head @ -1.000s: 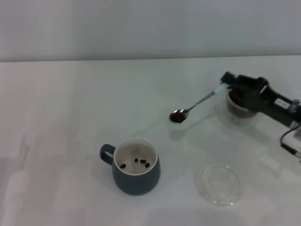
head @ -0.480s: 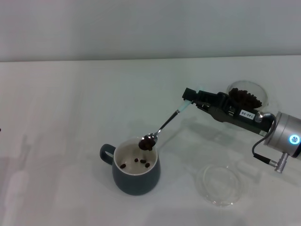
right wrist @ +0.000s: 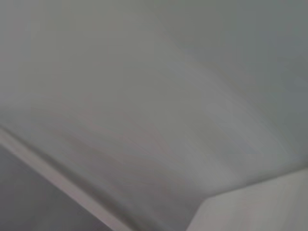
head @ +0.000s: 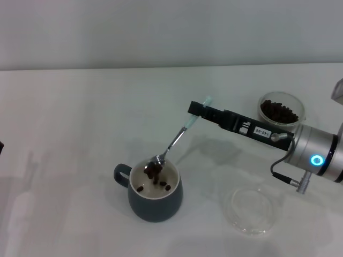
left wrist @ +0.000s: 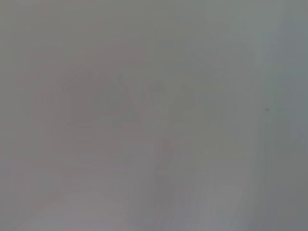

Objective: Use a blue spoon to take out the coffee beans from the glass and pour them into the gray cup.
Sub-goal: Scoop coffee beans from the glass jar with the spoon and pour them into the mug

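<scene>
Reaching in from the right side of the head view, the right arm stretches long and nearly level toward the table's middle, its right gripper [head: 197, 111] clamped on the pale handle of the blue spoon [head: 174, 140]. The spoon slants steeply down and left from the grip, handle end poking up past the fingers, silver bowl tipped just over the mouth of the gray cup [head: 155, 189]. Coffee beans [head: 153, 170] are dropping off the bowl in a small cluster, with a few more lying on the cup's white bottom. The cup stands front-centre on the white table [head: 80, 134], loop handle to the left. The glass [head: 281, 113] sits far right behind the arm, with beans inside, well apart from the cup. A clear glass saucer [head: 250, 210] lies front right, below the arm. Left gripper is out of sight; both wrist views show only blank gray.
</scene>
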{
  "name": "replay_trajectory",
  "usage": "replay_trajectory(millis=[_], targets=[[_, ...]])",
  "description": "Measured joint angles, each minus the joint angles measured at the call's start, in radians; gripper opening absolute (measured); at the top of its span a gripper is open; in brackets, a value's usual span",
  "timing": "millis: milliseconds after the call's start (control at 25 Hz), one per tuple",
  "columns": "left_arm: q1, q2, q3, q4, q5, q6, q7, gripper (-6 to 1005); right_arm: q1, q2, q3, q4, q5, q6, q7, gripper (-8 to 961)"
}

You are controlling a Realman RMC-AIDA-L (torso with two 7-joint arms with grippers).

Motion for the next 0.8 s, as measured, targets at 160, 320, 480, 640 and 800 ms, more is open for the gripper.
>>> replay_trajectory(millis=[160, 320, 480, 640, 800], targets=[[-0.002, 0.000, 0.000, 0.001, 0.000, 0.000, 0.000, 787, -0.007, -0.002, -0.101, -0.026, 0.107, 0.005, -0.139, 146], [-0.003, 0.000, 0.000, -0.002, 0.000, 0.000, 0.000, 787, -0.025, -0.004, -0.150, -0.082, 0.117, 0.013, -0.282, 145], [-0.009, 0.000, -0.001, -0.004, 0.000, 0.000, 0.000, 786, -0.029, -0.005, -0.164, -0.092, 0.128, 0.026, -0.361, 145], [-0.009, 0.000, -0.003, -0.005, -0.002, 0.000, -0.002, 786, -0.041, -0.009, -0.150, -0.097, 0.130, 0.021, -0.431, 145], [-0.011, 0.000, -0.005, -0.005, -0.005, 0.000, -0.001, 786, -0.074, -0.031, -0.070, -0.088, 0.124, -0.040, -0.401, 146]])
